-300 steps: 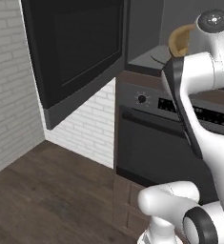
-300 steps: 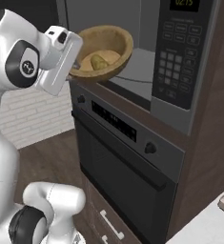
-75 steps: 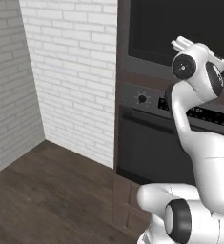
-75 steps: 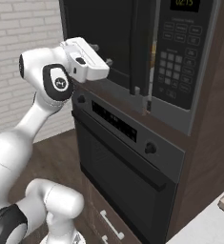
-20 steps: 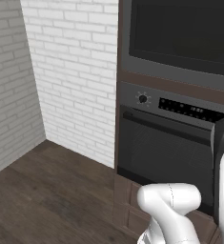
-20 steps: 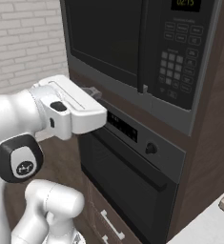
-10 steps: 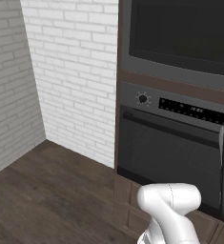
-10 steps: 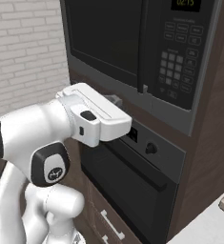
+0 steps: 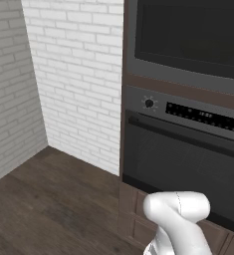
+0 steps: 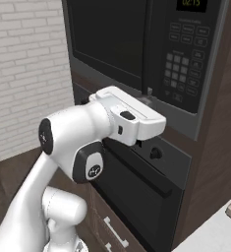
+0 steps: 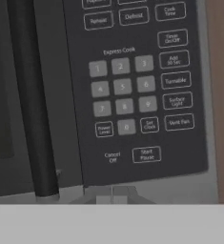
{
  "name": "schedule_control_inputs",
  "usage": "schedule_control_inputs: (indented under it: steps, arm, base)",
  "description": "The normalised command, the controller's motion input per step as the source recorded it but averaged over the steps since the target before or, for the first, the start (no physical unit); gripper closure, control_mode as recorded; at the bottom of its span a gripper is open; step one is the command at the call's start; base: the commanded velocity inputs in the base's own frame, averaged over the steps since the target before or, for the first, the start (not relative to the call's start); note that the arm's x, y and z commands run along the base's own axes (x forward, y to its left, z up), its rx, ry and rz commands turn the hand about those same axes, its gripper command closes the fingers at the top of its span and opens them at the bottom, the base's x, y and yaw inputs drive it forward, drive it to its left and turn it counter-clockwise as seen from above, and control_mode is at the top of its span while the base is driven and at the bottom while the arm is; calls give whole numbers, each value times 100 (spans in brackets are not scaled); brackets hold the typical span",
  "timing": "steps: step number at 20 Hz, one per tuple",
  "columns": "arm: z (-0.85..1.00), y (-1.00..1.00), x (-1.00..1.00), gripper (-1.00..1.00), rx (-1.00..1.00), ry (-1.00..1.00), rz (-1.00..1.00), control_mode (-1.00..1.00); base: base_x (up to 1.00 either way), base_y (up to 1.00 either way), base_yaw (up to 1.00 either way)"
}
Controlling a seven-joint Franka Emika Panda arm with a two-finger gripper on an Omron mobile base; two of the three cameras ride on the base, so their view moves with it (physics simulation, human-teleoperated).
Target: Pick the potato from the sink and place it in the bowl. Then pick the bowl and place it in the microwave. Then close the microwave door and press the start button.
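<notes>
**Gripper closed under the keypad, microwave door shut**

From the left base camera I see a white brick wall (image 9: 73, 74) on the left, dark wood floor (image 9: 44, 204) below it. Right of the wall, the microwave (image 9: 188, 40) sits built in above the oven (image 9: 183, 154), whose knob (image 9: 149, 103) sits at the left end of its display strip.

In the right base camera my arm comes up from the lower left, with the hand level in front of the strip between microwave and oven. The microwave door (image 10: 107, 37) is flat against the body, black window dark; I can't see bowl or potato behind it. Its vertical handle (image 10: 147, 47) stands between window and keypad (image 10: 186, 61).

Through the hand camera I read, left to right: door handle, number pad, then the function keys. The Start/Pause button (image 11: 146, 155) is in the bottom row, just above the gripper (image 11: 112, 196). Its tips meet, empty, apart from the panel.
</notes>
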Motion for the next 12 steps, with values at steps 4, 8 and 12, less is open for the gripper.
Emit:
schedule_control_inputs:
  steps: [4,8,12]
  arm:
    - [0,-38,12,100,1,-2,0,-100]
    - [0,-30,0,100,2,-4,0,-100]
    - [0,-30,-8,100,3,-8,0,-100]
  base:
    - [0,0,0]
    - [0,0,0]
    - [0,0,0]
